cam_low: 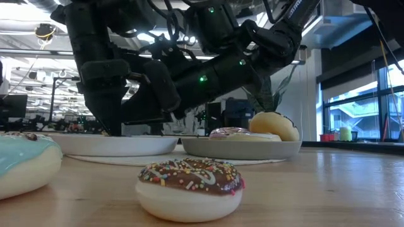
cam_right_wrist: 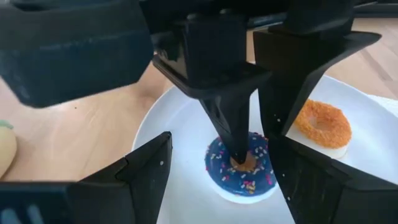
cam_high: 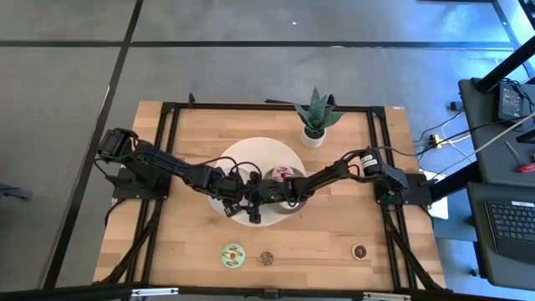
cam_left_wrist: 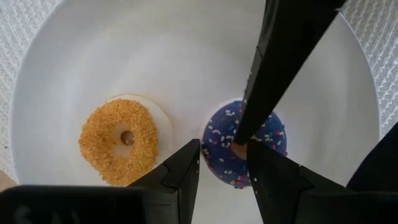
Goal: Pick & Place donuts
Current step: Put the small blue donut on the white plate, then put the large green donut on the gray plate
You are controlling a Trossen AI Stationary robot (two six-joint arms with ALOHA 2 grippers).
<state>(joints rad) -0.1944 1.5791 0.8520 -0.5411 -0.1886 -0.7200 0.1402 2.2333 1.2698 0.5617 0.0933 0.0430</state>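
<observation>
A purple sprinkled donut [cam_left_wrist: 273,134] [cam_right_wrist: 249,177] lies flat in a white plate [cam_left_wrist: 155,56], beside an orange crumbed donut [cam_left_wrist: 119,142] [cam_right_wrist: 322,124]. My left gripper [cam_left_wrist: 224,148] [cam_high: 249,199] comes down steeply from above and is shut on the purple donut's ring. My right gripper [cam_right_wrist: 221,137] [cam_high: 274,196] reaches in low from the table's right and is wide open. Its fingers stand on either side of the purple donut, and I see no touch. On the table's near part rest a green donut [cam_high: 232,254] and two small chocolate donuts [cam_high: 267,257] [cam_high: 359,250]. My left gripper has one finger in the purple donut's hole [cam_right_wrist: 239,163] and the other outside the ring, on the side toward the orange donut. The band of ring between them [cam_left_wrist: 219,149] is pinched. The fingers point steeply down. The donut lies flat on the white plate.
A grey plate [cam_low: 240,150] next to the white one holds a pink donut [cam_low: 230,132] and a cream donut [cam_low: 274,125]. Both plates sit on a round white mat [cam_high: 251,150]. A potted plant [cam_high: 316,117] stands at the far edge. Black rails [cam_high: 167,167] frame the table.
</observation>
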